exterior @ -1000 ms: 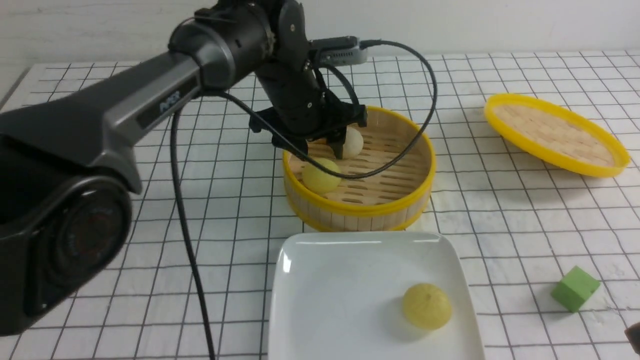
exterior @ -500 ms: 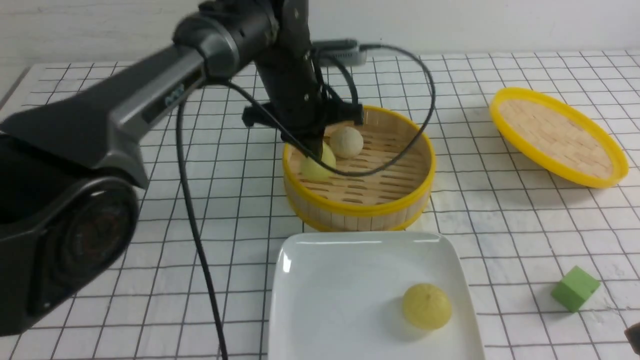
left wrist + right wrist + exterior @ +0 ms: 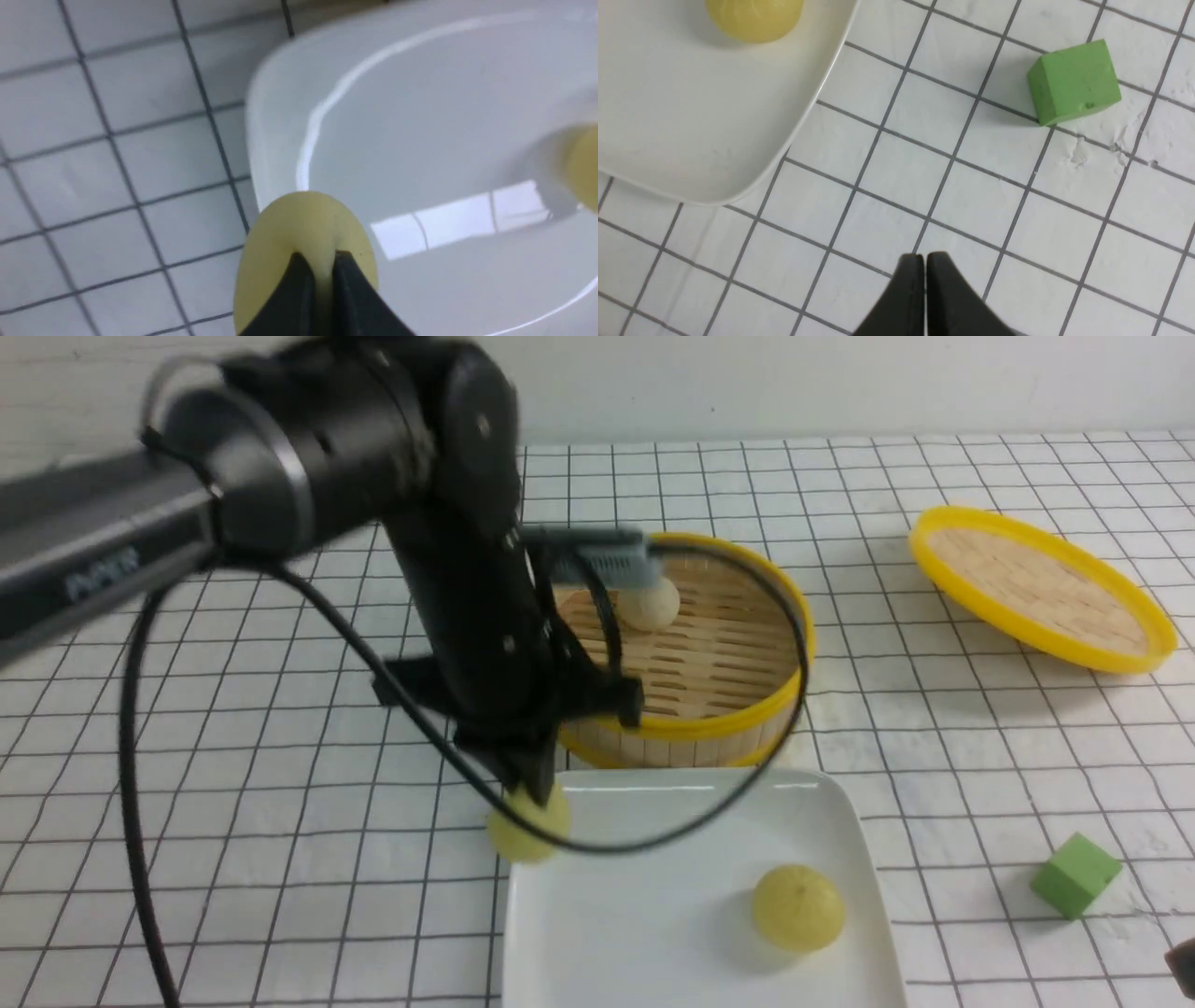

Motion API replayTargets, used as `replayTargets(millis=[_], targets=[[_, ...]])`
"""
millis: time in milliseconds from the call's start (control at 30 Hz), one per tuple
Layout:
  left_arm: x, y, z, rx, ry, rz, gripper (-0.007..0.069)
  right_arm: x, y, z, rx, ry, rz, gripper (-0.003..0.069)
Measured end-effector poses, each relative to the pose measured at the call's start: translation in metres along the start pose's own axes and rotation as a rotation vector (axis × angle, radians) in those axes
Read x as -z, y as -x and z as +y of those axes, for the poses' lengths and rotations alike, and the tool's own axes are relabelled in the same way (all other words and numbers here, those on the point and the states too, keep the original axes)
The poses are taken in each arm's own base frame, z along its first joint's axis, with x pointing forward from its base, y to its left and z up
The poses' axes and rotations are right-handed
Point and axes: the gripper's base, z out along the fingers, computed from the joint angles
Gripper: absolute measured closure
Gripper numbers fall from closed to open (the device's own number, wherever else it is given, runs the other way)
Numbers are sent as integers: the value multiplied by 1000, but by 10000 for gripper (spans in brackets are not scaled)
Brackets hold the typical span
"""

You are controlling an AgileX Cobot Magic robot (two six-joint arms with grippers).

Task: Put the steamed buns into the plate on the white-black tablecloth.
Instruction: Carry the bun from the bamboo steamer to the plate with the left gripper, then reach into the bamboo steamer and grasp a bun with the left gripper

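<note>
My left gripper [image 3: 537,795] [image 3: 322,257] is shut on a pale yellow steamed bun [image 3: 525,829] [image 3: 303,224], squeezing it. It hangs over the far left corner of the white plate [image 3: 653,915] [image 3: 420,116] on the white-black tablecloth [image 3: 280,803]. A second yellow bun [image 3: 798,907] [image 3: 754,16] lies on the plate's right side. A beige-white bun [image 3: 653,605] stays in the bamboo steamer [image 3: 747,714] behind the plate. In the right wrist view my right gripper [image 3: 924,257] is shut and empty above bare cloth, beside the plate's corner [image 3: 738,177].
A yellow-rimmed woven lid [image 3: 1036,583] leans on the cloth at the back right. A green cube [image 3: 1074,875] [image 3: 1073,81] sits right of the plate. The left arm's black cable [image 3: 653,840] loops over the steamer and the plate's far edge.
My left gripper shut on the yellow bun in the steamer, lifted it out and carried it toward the camera to the plate's far left corner. The right side looks unchanged.
</note>
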Motion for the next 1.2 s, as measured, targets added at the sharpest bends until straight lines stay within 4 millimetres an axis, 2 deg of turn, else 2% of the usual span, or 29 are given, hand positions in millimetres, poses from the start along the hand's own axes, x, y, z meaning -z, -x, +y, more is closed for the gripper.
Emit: replayTargets(millis=[33, 100, 167, 233, 300, 367, 467, 533, 633, 667, 733, 800, 833, 900, 1000, 1033, 1100, 1200], targets=[[-19, -4, -8, -18, -3, 11, 573, 0, 0, 0, 0, 0, 0, 632], [-39, -4, -17, -36, -5, 16, 533, 0, 0, 0, 0, 0, 0, 631], [-50, -3, -20, -30, -2, 23, 486, 0, 0, 0, 0, 0, 0, 629], [-60, -2, -21, -11, -4, 39, 392, 0, 0, 0, 1, -1, 1, 625], [-57, -1, -22, -9, -9, 40, 298, 0, 0, 0, 2, -3, 1, 622], [-53, 1, -23, -10, -13, 32, 258, 0, 0, 0, 2, -3, 1, 622], [-27, 14, -30, -16, -23, -14, 144, 0, 0, -1, 4, -6, 0, 617], [-11, 22, -33, -26, -20, -49, 123, 0, 0, -1, 5, -6, 0, 615], [19, 45, -39, -44, -12, -160, 111, 0, 0, -1, 5, -6, -1, 610], [23, 52, -40, -39, -13, -184, 111, 0, 0, -1, 5, -7, -3, 610], [26, 62, -41, -30, -17, -213, 115, 0, 1, -1, 4, -6, -6, 608], [24, 92, -39, -6, -29, -280, 139, 0, 1, -1, 4, -6, -7, 604], [25, 93, -39, -4, -29, -280, 139, 0, 1, -1, 4, -6, -7, 604], [11, 121, -32, 21, -34, -326, 174, 0, 1, -1, 4, -6, -8, 601], [-6, 142, -23, 37, -23, -353, 200, 0, 1, -1, 4, -7, -15, 599], [-10, 146, -22, 39, -17, -361, 204, 0, 2, -1, 4, -7, -18, 599], [-31, 159, -17, 36, 13, -384, 213, 0, 2, -1, 4, -8, -26, 599], [-46, 165, -14, 28, 41, -398, 214, 0, 3, -1, 4, -9, -33, 596]])
